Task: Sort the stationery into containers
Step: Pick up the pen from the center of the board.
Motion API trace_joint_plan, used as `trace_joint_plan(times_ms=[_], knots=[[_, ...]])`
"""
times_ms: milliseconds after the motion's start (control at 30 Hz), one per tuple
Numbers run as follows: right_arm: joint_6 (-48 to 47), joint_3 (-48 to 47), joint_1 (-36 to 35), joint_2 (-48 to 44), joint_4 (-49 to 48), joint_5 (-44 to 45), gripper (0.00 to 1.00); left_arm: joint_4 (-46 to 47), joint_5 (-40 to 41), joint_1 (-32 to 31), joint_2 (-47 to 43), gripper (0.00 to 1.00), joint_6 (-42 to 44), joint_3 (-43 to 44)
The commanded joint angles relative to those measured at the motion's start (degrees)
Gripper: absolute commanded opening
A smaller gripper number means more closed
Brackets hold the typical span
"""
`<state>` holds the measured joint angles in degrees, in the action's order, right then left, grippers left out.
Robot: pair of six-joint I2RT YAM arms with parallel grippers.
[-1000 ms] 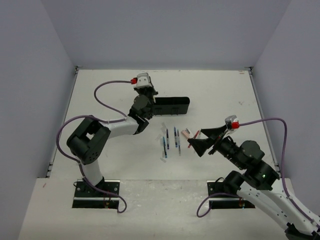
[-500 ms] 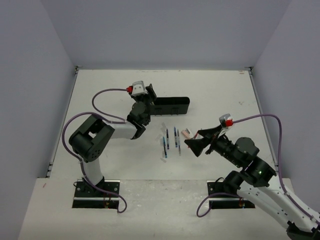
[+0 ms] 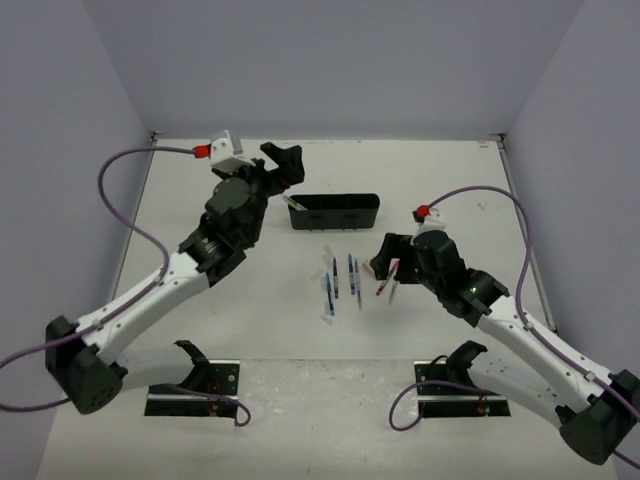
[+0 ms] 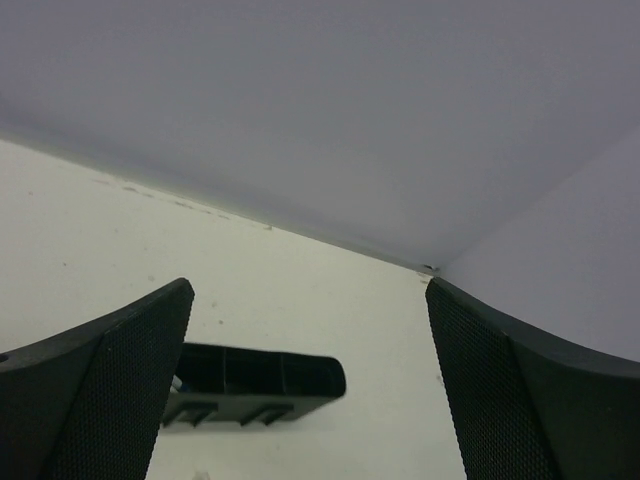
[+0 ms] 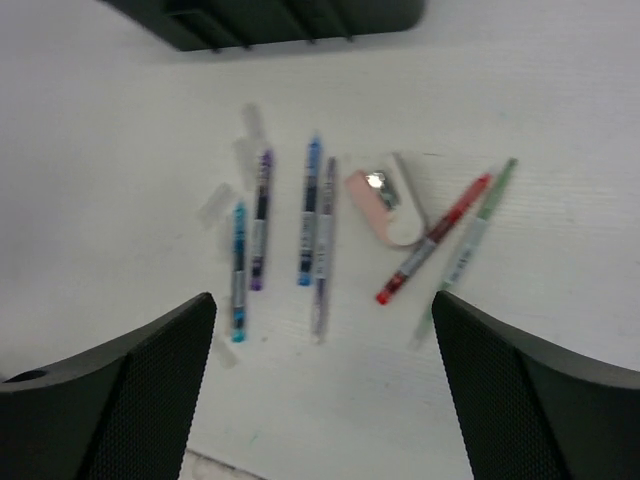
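Note:
The black tray (image 3: 335,212) lies at mid-table, and a pen end (image 3: 292,203) shows in its left compartment. My left gripper (image 3: 275,165) hangs open and empty above and in front of the tray's left end (image 4: 250,375). Loose pens lie in front of the tray: teal (image 5: 238,272), purple (image 5: 260,220), blue (image 5: 310,212), grey (image 5: 323,248), red (image 5: 433,240) and green (image 5: 470,245). A pinkish eraser (image 5: 378,205) lies between the grey and red pens. My right gripper (image 5: 322,300) hovers open over this group (image 3: 345,280), holding nothing.
White walls close the table at the back and on both sides. Cables loop from each wrist. Small clear scraps (image 5: 215,203) lie beside the leftmost pens. Black base plates (image 3: 195,385) sit at the near edge.
My left gripper has opened and pulled up and front-left from the tray's left end. My right gripper has come down over the pens and eraser.

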<state>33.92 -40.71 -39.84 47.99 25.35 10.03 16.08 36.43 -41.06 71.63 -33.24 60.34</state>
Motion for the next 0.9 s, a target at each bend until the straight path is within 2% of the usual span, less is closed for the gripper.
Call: trace_joint_plan(times_ms=[0, 100, 133, 167, 200, 300, 400, 533, 700, 867], knots=[[4.7, -0.1, 7.9, 3.5, 5.4, 6.0, 0.81, -29.8, -9.0, -0.6, -14.4, 1.00, -10.9, -7.8], [4.7, -0.3, 10.3, 6.8, 5.4, 8.7, 0.47, -35.9, -9.9, -0.7, -23.5, 1.00, -11.4, -13.0], [4.5, -0.6, 11.2, 8.6, 5.3, 8.7, 0.39, -39.5, -9.4, -0.6, -26.4, 1.00, -11.5, -13.7], [4.3, -1.0, 12.1, 9.6, 5.3, 9.0, 0.35, -41.5, -9.0, -0.7, -27.6, 1.00, -11.3, -14.0], [4.1, -1.2, 12.6, 12.0, 5.3, 9.1, 0.37, -46.9, -7.8, -0.8, -29.4, 1.00, -11.4, -13.8], [3.4, -1.8, 14.1, 15.8, 4.5, 7.2, 0.40, -54.4, -7.3, -0.7, -31.7, 1.00, -10.4, -12.5], [3.9, -1.8, 14.2, 20.9, 1.2, 3.1, 0.39, -57.9, -8.9, -0.7, -33.7, 1.00, -7.5, -11.9], [5.4, -0.7, 14.0, 23.6, -1.9, -1.9, 0.37, -58.5, -9.5, -0.7, -35.3, 1.00, -5.5, -13.1], [6.4, -1.6, 11.2, 25.8, -1.0, 0.1, 0.33, -56.7, -11.6, -0.7, -35.8, 1.00, -4.3, -14.6], [7.2, -3.4, 5.5, 27.6, 0.8, 2.4, 0.26, -55.8, -12.7, -0.7, -36.1, 1.00, -4.1, -15.5]])
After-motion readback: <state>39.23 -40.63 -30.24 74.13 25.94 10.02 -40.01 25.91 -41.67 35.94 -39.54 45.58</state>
